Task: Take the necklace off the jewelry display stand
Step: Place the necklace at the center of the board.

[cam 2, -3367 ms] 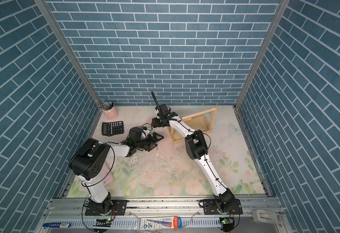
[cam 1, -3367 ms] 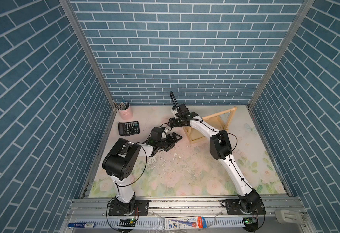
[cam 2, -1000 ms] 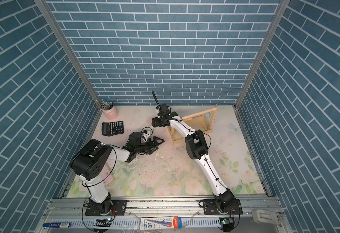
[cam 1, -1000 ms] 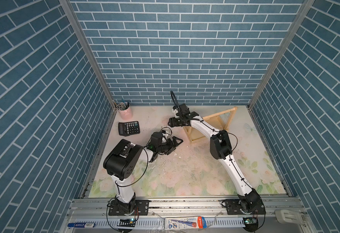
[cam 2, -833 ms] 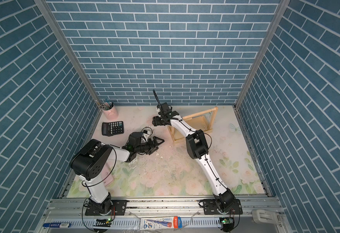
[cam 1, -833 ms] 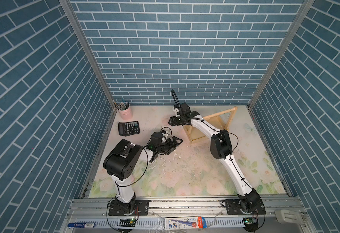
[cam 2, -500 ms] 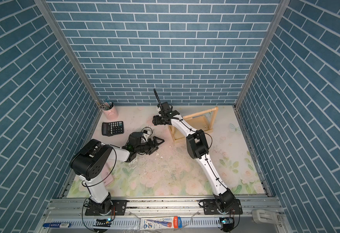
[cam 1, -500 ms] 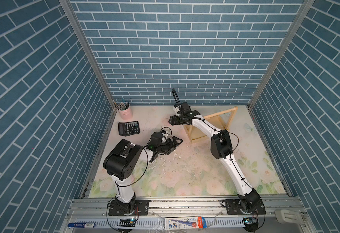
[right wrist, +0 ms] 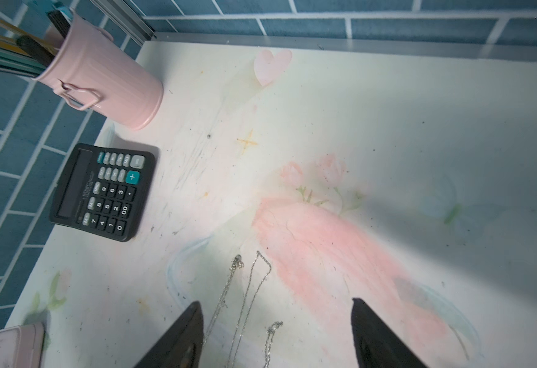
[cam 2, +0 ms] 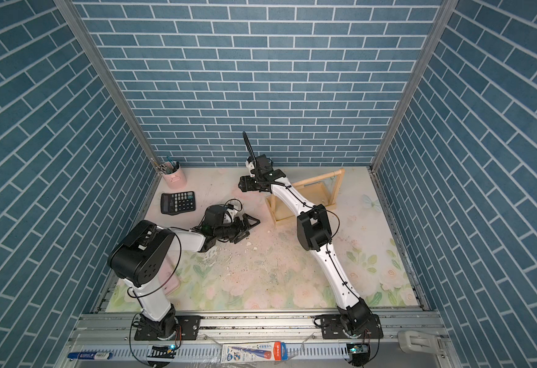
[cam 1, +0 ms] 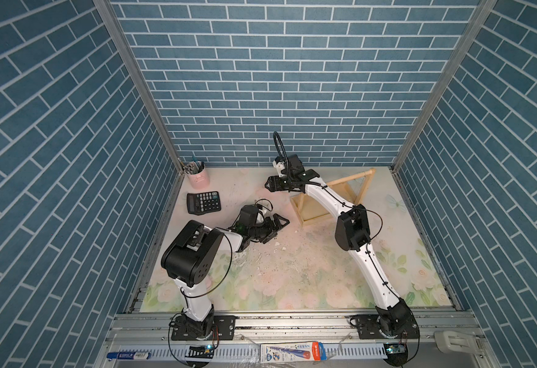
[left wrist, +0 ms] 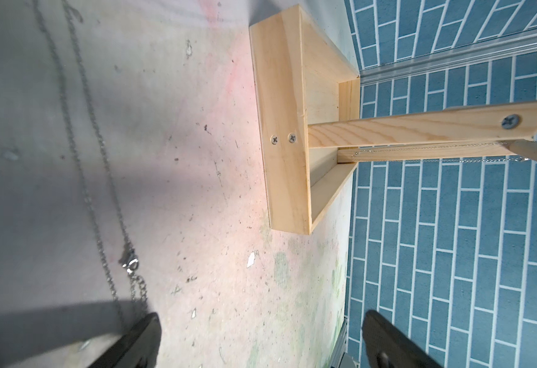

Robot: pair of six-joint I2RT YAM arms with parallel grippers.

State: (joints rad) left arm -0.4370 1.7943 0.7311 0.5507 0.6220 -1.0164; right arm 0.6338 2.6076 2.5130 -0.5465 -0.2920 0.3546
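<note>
Necklace: the necklace [left wrist: 130, 263] lies slack on the counter [cam 1: 292, 280], off the left end of the jewelry display stand [left wrist: 288, 95], between it and the calculator [cam 1: 203, 202]. No strand of it touches the wood.
Stand: it stands upright near the far right corner of the counter. Its dowel bar [cam 1: 353, 177] carries a second chain [left wrist: 471, 160], thin, hanging close to the post toward the counter's right edge.
Right pincer: the right pincer [right wrist: 276, 301] hovers over the fallen necklace with its fingers apart, gripping nothing. The links rest on the counter below it.
Left pincer: the left pincer [left wrist: 261, 312] is spread wide and empty, low over the counter and aimed at the stand's end. The necklace runs close past one finger, and I cannot tell whether they touch.
Change: over the last few seconds the right arm has lifted a little toward the far edge. The left arm has eased slightly toward the counter's front and held since.
Meaning: I judge this necklace to be off the stand, with both pincers empty. If the second chain counts too, I still have one to fetch.
</note>
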